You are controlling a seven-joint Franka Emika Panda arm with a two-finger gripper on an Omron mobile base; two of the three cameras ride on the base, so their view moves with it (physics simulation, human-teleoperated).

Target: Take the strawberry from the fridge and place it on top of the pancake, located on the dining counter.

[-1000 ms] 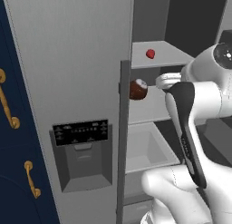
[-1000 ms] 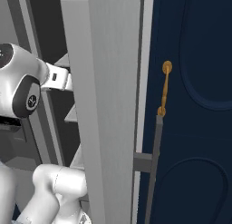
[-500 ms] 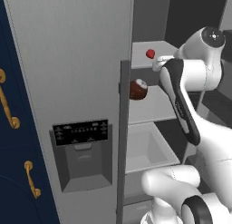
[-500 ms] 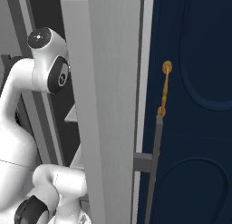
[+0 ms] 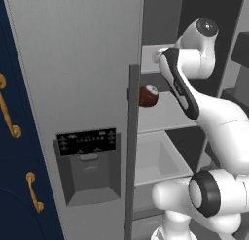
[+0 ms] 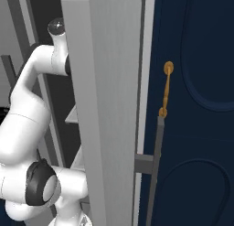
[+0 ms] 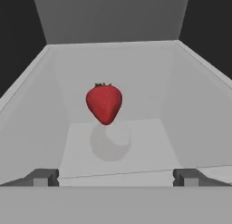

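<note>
One second back the arm was folded low beside the open fridge, and half a second back its elbow had started climbing; now it's reared up tall and the wrist has swung in over the upper shelf, so the hand end is buried inside the compartment in the left base view. That also means the strawberry, which was sitting in plain sight on that shelf in both earlier left base shots, is now covered by the forearm there. The brown ball with the white patch hasn't budged (same spot at the edge of the lower shelf, right by the door edge). In the hand view the strawberry sits dead ahead on the pale shelf floor, green cap up and tip down, with its shadow just below it. The gripper has its two dark tips spread wide at the bottom corners of that view, the berry well apart from both and nothing pinched between them. From the right base view the arm now towers behind the grey door, next to the navy cabinet with its gold handle.
</note>
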